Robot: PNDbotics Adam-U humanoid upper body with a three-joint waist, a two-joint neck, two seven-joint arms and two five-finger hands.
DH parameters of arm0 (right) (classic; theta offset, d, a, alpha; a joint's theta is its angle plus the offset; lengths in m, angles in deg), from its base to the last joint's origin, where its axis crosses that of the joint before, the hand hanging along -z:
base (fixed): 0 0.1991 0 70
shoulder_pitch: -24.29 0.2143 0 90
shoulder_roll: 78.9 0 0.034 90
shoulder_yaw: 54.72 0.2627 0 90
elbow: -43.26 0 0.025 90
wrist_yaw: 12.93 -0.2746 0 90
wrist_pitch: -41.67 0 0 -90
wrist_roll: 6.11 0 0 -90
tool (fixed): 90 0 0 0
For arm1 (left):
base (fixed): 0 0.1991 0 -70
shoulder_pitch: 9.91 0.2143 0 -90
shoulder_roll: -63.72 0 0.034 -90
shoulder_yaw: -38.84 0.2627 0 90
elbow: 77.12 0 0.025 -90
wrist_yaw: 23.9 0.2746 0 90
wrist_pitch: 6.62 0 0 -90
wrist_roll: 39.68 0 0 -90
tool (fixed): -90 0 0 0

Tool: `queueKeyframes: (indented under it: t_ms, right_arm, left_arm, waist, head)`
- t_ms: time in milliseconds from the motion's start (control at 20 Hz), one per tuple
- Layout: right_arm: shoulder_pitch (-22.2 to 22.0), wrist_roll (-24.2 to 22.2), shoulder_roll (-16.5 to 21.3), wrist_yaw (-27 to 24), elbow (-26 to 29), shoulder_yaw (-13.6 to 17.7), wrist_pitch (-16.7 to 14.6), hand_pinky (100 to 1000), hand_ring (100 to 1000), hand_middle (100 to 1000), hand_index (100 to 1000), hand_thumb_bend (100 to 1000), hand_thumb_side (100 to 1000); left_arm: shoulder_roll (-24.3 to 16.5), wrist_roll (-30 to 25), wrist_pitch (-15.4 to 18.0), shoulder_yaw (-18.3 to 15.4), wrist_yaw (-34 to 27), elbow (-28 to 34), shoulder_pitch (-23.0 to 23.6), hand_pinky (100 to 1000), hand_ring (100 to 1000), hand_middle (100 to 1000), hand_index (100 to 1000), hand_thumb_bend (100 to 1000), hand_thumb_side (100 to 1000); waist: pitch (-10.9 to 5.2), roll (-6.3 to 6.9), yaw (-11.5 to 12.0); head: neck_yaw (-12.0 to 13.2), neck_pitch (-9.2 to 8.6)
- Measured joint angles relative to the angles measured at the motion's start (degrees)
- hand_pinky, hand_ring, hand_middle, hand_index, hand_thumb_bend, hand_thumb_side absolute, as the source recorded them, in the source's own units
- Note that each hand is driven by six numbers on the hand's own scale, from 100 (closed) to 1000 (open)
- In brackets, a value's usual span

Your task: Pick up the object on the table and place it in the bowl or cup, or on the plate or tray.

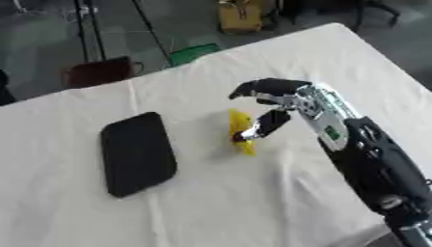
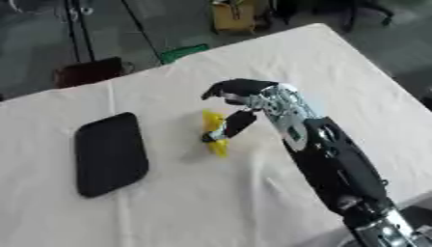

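While the right hand [image 1: 274, 103] curls down over the yellow object [image 1: 241, 129], thumb touching it, fingers should pinch it fully before carrying it to the black tray [image 1: 135, 154].

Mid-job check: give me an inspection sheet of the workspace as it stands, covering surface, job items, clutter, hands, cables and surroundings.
Surface: table under a white cloth, lying askew in view.
Job's things: yellow object on the cloth near the middle; black tray to its left, apart from it, nothing on it.
Clutter: nothing seen on the table.
Hands: right hand over the yellow object, fingers curled above it, thumb down at its near end; whether it is gripped cannot be told. Left hand not in view.
Cables: none clearly seen; the dark lines beyond the table are legs of a stand.
Surroundings: dark red chair, green item, yellow box on the floor past the far edge.
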Motion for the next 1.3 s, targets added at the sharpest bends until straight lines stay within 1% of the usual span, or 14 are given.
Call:
queueKeyframes:
  t_ms: [200, 600, 900, 950, 1000, 1050, 1100, 1150, 1200, 1250, 1300]
  right_arm:
    - [-0.07, 0.19, -0.3, 0.92, -0.43, -0.37, -0.75, 922, 915, 921, 955, 611, 697]
    - [-0.43, -0.92, -0.3, 1.67, -0.71, -1.22, -1.91, 927, 919, 923, 957, 613, 695]
    - [-0.57, -1.17, -0.3, 5.04, -0.73, -2.02, -2.55, 915, 915, 922, 956, 597, 679]
    - [-0.58, -1.11, -0.3, 5.57, -0.79, -2.16, -2.7, 878, 896, 918, 955, 572, 665]
    - [-0.59, -0.96, -0.3, 6.2, -0.9, -2.26, -2.85, 878, 896, 918, 955, 572, 665]
    - [-0.59, -0.8, -0.31, 6.85, -1.02, -2.39, -3.0, 748, 823, 906, 954, 563, 647]
    - [-0.59, -0.62, -0.32, 7.5, -1.05, -2.5, -3.17, 748, 823, 906, 954, 563, 647]
    - [-0.59, -0.41, -0.34, 8.07, -1.07, -2.54, -3.34, 666, 771, 901, 951, 531, 621]
    - [-0.59, -0.18, -0.37, 8.6, -1.11, -2.65, -3.5, 666, 771, 901, 951, 531, 621]
    - [-0.59, 0.08, -0.42, 9.03, -1.21, -2.76, -3.62, 602, 705, 894, 947, 460, 566]
    - [-0.59, 0.31, -0.5, 9.37, -1.35, -2.83, -3.75, 602, 705, 894, 947, 460, 566]
  left_arm:
    - [0.0, 0.0, 0.0, 0.0, 0.0, 0.0, 0.0, 680, 838, 892, 870, 370, 1000]
    - [0.0, 0.0, 0.0, 0.0, 0.0, 0.0, 0.0, 680, 838, 892, 870, 370, 1000]
    - [0.0, 0.0, 0.0, 0.0, 0.0, 0.0, 0.0, 680, 838, 892, 870, 369, 1000]
    - [0.0, 0.0, 0.0, 0.0, 0.0, 0.0, 0.0, 680, 838, 892, 870, 369, 1000]
    - [0.0, 0.0, 0.0, 0.0, 0.0, 0.0, 0.0, 680, 838, 892, 870, 369, 1000]
    - [0.0, 0.0, 0.0, 0.0, 0.0, 0.0, 0.0, 680, 838, 892, 870, 369, 1000]
    - [0.0, 0.0, 0.0, 0.0, 0.0, 0.0, 0.0, 680, 838, 892, 870, 369, 1000]
    - [0.0, 0.0, 0.0, 0.0, 0.0, 0.0, 0.0, 680, 838, 892, 870, 369, 1000]
    - [0.0, 0.0, 0.0, 0.0, 0.0, 0.0, 0.0, 680, 838, 892, 870, 369, 1000]
    - [0.0, 0.0, 0.0, 0.0, 0.0, 0.0, 0.0, 680, 838, 892, 870, 368, 1000]
    - [0.0, 0.0, 0.0, 0.0, 0.0, 0.0, 0.0, 680, 838, 892, 870, 368, 1000]
  waist:
    - [0.0, 0.0, 0.0]
    - [0.0, -0.04, -0.15]
    - [0.0, -0.05, -0.16]
    - [0.0, -0.05, -0.16]
    - [0.0, -0.05, -0.16]
    - [0.0, -0.05, -0.16]
    - [0.0, -0.05, -0.16]
    - [0.0, -0.05, -0.16]
    - [0.0, -0.05, -0.16]
    - [0.0, -0.05, -0.16]
    - [0.0, -0.05, -0.16]
  head:
    - [-0.05, 0.0]
    - [-0.13, 0.0]
    - [-0.31, 0.0]
    - [-0.33, 0.0]
    - [-0.37, 0.0]
    - [-0.41, 0.0]
    - [-0.45, 0.0]
    - [-0.46, 0.0]
    - [-0.47, 0.0]
    - [-0.47, 0.0]
    - [-0.47, -0.01]
